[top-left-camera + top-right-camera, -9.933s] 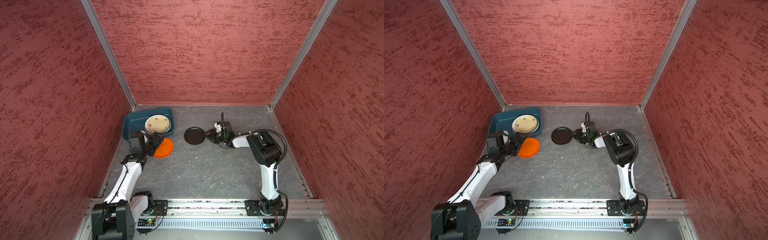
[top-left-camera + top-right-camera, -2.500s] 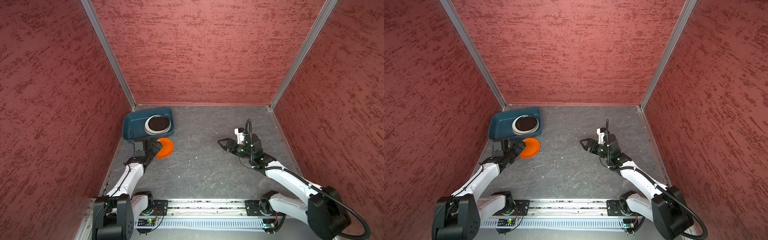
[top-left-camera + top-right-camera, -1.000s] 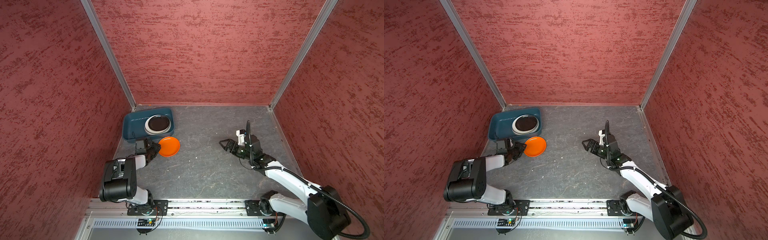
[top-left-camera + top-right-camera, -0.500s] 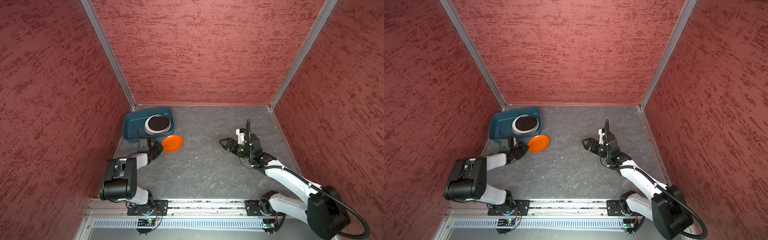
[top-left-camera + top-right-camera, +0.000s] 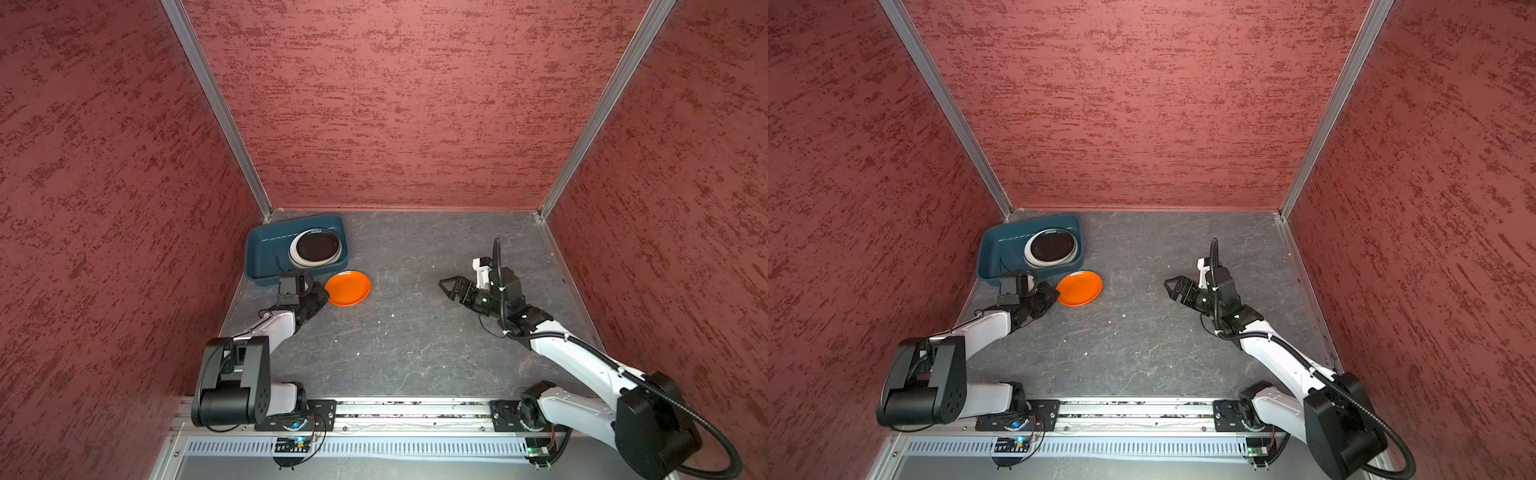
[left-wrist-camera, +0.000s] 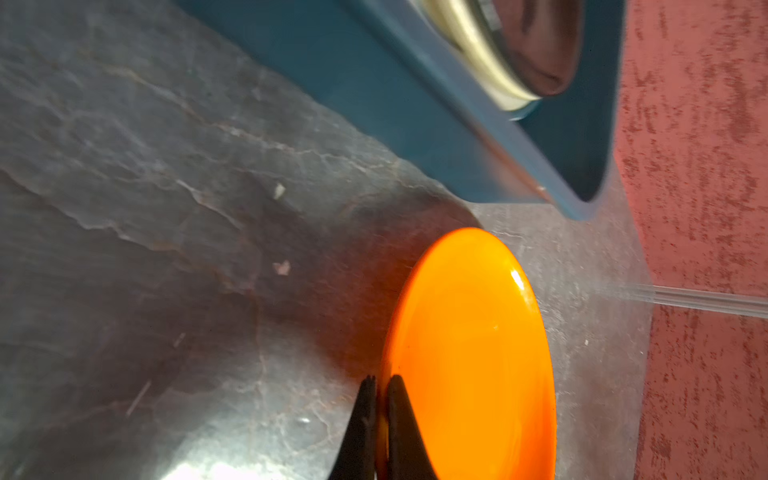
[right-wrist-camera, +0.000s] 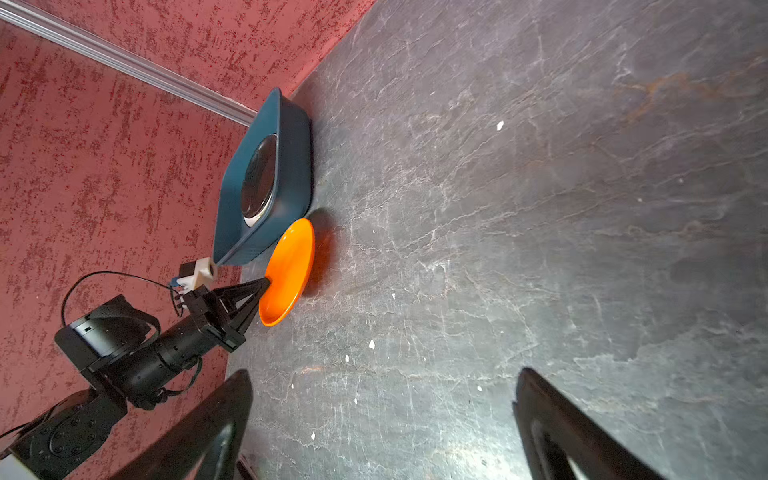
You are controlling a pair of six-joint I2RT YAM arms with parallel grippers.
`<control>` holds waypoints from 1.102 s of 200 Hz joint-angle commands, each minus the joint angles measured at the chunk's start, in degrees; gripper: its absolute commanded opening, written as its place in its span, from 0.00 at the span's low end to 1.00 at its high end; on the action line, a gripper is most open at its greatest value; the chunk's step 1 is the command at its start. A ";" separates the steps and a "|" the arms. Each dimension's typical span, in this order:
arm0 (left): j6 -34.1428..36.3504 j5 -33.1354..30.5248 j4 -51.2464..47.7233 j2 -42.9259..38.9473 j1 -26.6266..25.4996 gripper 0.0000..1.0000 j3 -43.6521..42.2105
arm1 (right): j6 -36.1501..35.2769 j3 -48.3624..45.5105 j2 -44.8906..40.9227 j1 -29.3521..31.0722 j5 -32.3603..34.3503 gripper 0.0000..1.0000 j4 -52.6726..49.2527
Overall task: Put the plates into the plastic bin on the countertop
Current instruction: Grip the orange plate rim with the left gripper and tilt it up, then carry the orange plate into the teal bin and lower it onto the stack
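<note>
Near side: right gripper (image 5: 446,288) hangs over the bare dark grey stone-look table (image 5: 415,340), fingers (image 7: 208,436) spread wide, empty. Farther in: left gripper (image 5: 323,296), fingers (image 6: 401,419) pinched narrow on the near rim of the round plain orange plate (image 5: 348,288). The plate is tilted, just beside the dark teal rectangular plastic bin (image 5: 266,253). In the bin: a stack of round plates, glossy black plate (image 5: 318,246) topmost. Judgement: nearly done; only the orange plate is outside, yet to go over the wall.

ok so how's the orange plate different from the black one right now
The orange plate is outside the plastic bin; the black plate lies inside it. The left end effector is shut on the orange plate's rim; nothing holds the black plate, which tops a stack of pale plates. Both are round and shallow.
</note>
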 commanded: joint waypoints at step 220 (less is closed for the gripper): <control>-1.39 -2.65 -10.88 1.49 6.65 0.00 22.03 | -5.27 -2.36 -11.48 0.04 -9.10 0.99 10.13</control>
